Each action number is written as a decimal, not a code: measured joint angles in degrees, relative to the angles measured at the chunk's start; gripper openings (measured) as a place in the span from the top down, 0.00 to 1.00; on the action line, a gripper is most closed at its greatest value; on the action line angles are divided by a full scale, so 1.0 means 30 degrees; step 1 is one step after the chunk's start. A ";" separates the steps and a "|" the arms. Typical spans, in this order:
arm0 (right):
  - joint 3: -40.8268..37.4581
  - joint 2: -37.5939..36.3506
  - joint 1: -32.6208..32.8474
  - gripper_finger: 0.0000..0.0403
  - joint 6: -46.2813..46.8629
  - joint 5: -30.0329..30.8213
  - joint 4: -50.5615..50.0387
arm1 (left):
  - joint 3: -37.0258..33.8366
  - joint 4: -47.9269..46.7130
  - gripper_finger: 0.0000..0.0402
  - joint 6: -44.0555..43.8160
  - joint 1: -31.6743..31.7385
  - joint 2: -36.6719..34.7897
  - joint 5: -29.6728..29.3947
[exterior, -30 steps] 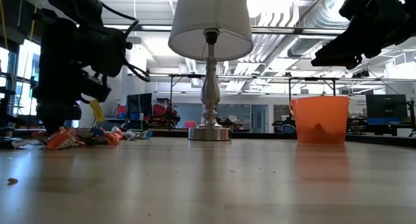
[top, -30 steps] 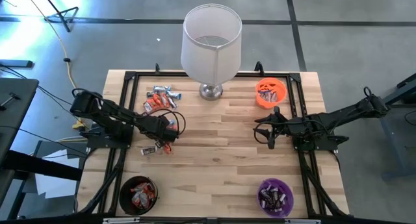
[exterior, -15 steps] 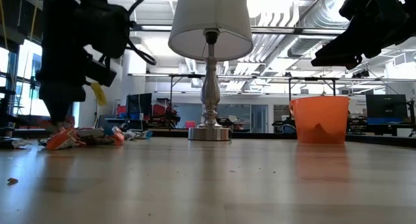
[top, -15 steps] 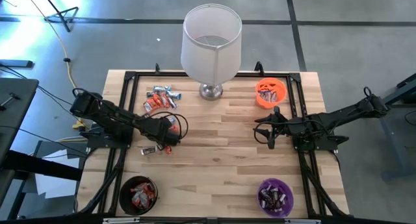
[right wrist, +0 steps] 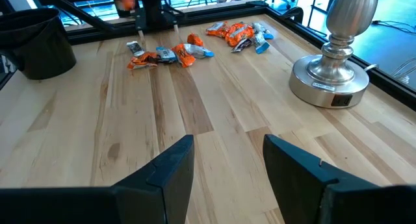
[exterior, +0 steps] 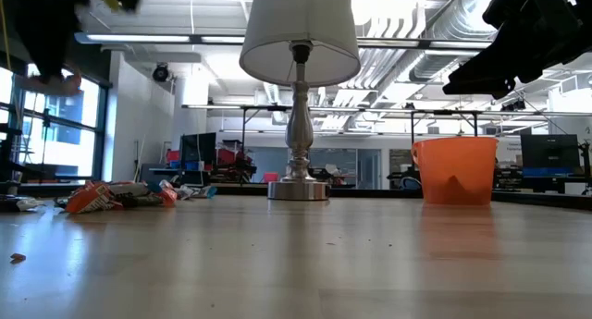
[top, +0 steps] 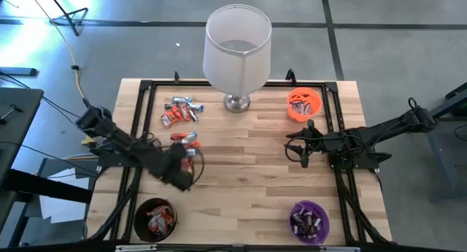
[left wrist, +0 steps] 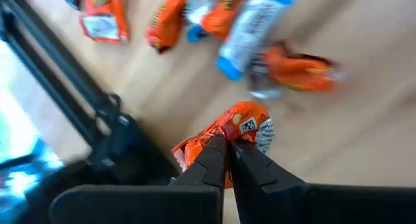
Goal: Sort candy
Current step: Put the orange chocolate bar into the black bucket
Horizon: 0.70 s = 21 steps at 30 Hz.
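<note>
My left gripper point(left wrist: 227, 145) is shut on one orange-wrapped candy point(left wrist: 244, 123), high over the table's left half, between the loose candy and the black bowl point(top: 155, 217). In the low view the gripper point(exterior: 51, 74) hangs near the top left. More candy lies flat on the wood in two clusters: orange and blue-white pieces point(top: 181, 109) at the far left and a few point(top: 187, 140) nearer the middle. My right gripper point(right wrist: 227, 159) waits open at the table's right point(top: 303, 146), fingers around nothing. My left gripper pinches the orange candy's wrapper about its middle point(left wrist: 224, 134) between its two fingertips. The fingers slant steeply down from above. The candy is lifted clear of the table, with both wrapper ends sticking out past the fingers.
A lamp with a white shade point(top: 237, 51) stands at the far middle. An orange bowl point(top: 303, 104) sits far right, and a purple bowl point(top: 309, 220) near right; both hold candy, as does the black bowl. Black frame rails point(top: 139, 120) run along the table's sides.
My left gripper has risen from the table with the orange candy and swung toward the near edge, toward the black bowl. The candy has come clear of the cluster, which stays on the wood.
</note>
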 joint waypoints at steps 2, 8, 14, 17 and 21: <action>0.0000 0.0000 -0.0001 0.55 -0.0006 0.0000 -0.0003 | 0.0970 -0.0141 0.99 -0.2277 -0.1397 -0.0015 0.0086; 0.0000 0.0000 -0.0006 0.55 -0.0004 -0.0002 0.0002 | 0.2049 0.0747 0.99 -0.9658 -0.5097 -0.0007 0.1497; 0.0000 -0.0007 -0.0007 0.55 0.0001 0.0000 -0.0006 | 0.2056 0.3095 0.99 -1.4654 -0.7597 0.0399 0.2880; 0.0000 -0.0005 -0.0007 0.55 -0.0006 0.0000 -0.0006 | 0.2056 0.4241 0.99 -1.6350 -0.8542 0.0747 0.2940; 0.0000 0.0000 -0.0001 0.55 0.0000 -0.0006 -0.0006 | 0.2056 0.5083 0.95 -1.8396 -0.9395 0.1272 0.2944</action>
